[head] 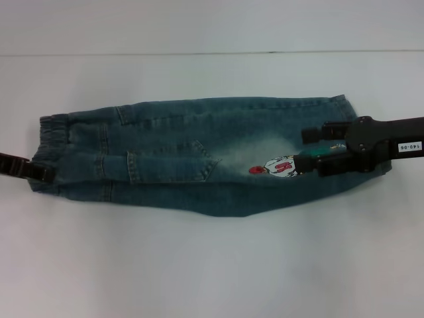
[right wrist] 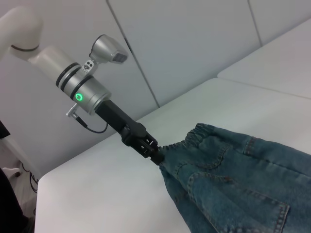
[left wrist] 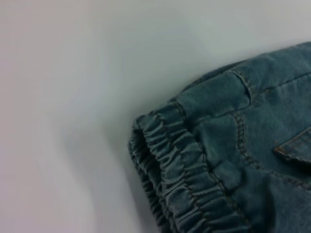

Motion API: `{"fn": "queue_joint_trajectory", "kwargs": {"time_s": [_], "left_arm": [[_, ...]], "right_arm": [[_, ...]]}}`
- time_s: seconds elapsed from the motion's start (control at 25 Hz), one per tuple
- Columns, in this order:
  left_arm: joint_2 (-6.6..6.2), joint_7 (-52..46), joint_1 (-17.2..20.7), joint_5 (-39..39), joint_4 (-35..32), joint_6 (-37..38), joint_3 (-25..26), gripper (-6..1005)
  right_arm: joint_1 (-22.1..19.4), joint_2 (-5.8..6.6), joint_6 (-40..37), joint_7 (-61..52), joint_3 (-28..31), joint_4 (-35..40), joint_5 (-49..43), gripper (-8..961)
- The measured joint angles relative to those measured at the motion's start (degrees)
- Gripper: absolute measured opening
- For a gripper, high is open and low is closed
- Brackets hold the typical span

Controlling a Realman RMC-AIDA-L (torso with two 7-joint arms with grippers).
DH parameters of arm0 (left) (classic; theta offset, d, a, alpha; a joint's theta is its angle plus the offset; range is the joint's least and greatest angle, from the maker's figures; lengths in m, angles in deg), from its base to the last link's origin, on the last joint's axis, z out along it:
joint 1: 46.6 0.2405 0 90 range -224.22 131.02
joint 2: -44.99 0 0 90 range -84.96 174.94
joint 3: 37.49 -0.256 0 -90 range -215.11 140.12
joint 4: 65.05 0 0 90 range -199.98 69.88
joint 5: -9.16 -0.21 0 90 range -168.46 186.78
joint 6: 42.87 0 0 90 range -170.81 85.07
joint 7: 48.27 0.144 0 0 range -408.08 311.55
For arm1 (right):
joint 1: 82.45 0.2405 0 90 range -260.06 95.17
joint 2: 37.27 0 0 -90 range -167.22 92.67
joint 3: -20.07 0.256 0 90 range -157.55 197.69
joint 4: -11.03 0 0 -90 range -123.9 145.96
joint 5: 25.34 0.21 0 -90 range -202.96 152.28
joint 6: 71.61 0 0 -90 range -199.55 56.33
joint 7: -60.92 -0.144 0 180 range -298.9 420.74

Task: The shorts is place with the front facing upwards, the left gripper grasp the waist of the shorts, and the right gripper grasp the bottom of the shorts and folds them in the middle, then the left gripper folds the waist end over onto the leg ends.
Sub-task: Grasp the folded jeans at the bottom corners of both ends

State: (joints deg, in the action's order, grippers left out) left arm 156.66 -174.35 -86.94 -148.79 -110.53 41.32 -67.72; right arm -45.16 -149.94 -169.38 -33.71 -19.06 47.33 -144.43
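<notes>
The shorts (head: 192,159) are seen in the head view lying on the white tabletop (head: 199,265), folded lengthwise into 1 long narrow band, with the waistband toward the robot's left and the leg ends (head: 338,132) toward its right. A stitched pocket and a small cartoon patch (head: 281,165) with a red spot beside it are visible on the upper layer.

The left gripper (head: 41,173) is recorded at the waistband's near corner, with its fingers closing on the gathered elastic. This position is confirmed in the right wrist view, where the left gripper (right wrist: 154,154) is shown at the waist edge, just over the tabletop; the left arm with a green ring light is also shown only in that view.

The right gripper (head: 310,154) is seen in the head view over the leg ends, its arm bearing a white label (head: 409,146). Its 2 fingers are spread, 1 lying above and 1 beside the cartoon patch; whether they are resting on the denim or are over it cannot be told, but no cloth is held.

The left wrist view shows only the ruffled waistband (left wrist: 184,179), a seam and a pocket corner against the tabletop; no fingers are shown there.
</notes>
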Motion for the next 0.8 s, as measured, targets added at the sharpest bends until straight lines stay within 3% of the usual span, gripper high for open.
{"fn": "queue_joint_trajectory", "kwargs": {"time_s": [0.32,0.52,0.8], "left_arm": [[0.15,0.16,-0.02,0.0,0.19,0.67,-0.82,379],[0.25,0.13,0.27,0.47,0.23,0.7,-0.74,140],[0.22,-0.05,0.41,0.64,-0.3,2.09,-0.46,45]], "right_arm": [[-0.15,-0.03,0.58,-0.03,0.27,0.0,0.0,917],[-0.22,-0.04,0.9,-0.03,0.11,0.0,0.0,916],[-0.46,-0.58,1.3,0.11,-0.05,-0.07,0.0,914]]}}
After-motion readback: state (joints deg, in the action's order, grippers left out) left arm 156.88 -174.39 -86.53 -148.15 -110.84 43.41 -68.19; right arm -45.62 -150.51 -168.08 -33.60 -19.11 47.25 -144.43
